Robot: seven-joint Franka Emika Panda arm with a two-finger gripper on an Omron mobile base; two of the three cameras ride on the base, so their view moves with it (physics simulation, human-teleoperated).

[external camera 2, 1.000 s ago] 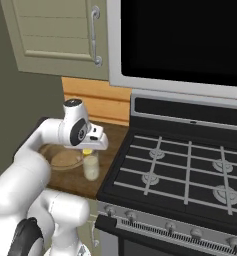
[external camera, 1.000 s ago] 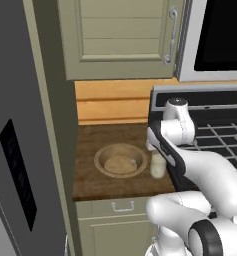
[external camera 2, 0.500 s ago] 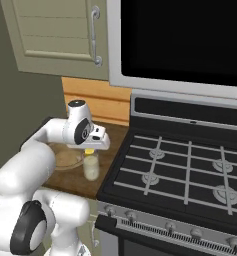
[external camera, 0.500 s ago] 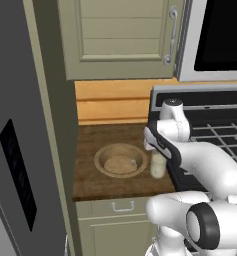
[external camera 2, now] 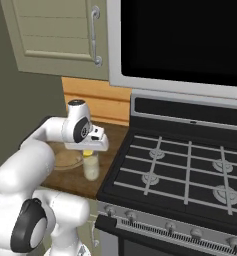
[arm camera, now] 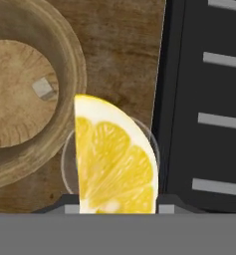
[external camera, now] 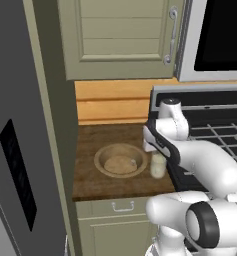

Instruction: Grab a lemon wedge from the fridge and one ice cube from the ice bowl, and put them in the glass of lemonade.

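My gripper [arm camera: 117, 201] is shut on the lemon wedge [arm camera: 114, 164], a bright yellow slice held between the dark fingertips [arm camera: 69, 201]. Directly below it stands the glass of lemonade [arm camera: 65, 162], whose rim circles the wedge. In the right base view the gripper [external camera 2: 90, 150] hovers just above the glass [external camera 2: 91, 169], and a bit of the yellow wedge [external camera 2: 88, 153] shows under the hand. The tan ice bowl [arm camera: 72, 64] sits beside the glass, with one ice cube [arm camera: 42, 88] on its floor. In the left base view the bowl [external camera: 101, 161] lies left of the glass [external camera: 157, 167]. The grey fridge [external camera: 15, 150] fills the left side.
The black stove [external camera 2: 180, 170] with its grates borders the wooden counter [external camera: 90, 145] on the right, right next to the glass. Beige-green wall cabinets [external camera: 120, 35] and a microwave [external camera 2: 180, 40] hang above. A drawer front [external camera: 120, 206] sits under the counter.
The hand with the wedge has eased slightly across and down over the glass. The grip on the wedge is unchanged; bowl and glass have stayed put.
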